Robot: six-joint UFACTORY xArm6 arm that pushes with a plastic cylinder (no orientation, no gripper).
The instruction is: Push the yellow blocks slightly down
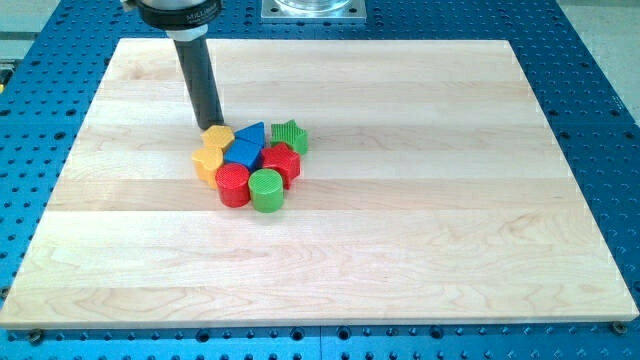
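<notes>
Two yellow blocks sit at the left of a tight cluster of blocks near the board's middle: a small yellow block (217, 135) at the cluster's top left and a yellow heart-like block (207, 161) just below it. My tip (210, 126) stands at the upper edge of the small yellow block, touching or nearly touching it. The rod rises from there toward the view's top.
The cluster also holds two blue blocks (246, 146), a green star (289, 136), a red block (281, 162), a red cylinder (232, 185) and a green cylinder (266, 190). All lie on the wooden board (450, 200), set on a blue perforated table (600, 60).
</notes>
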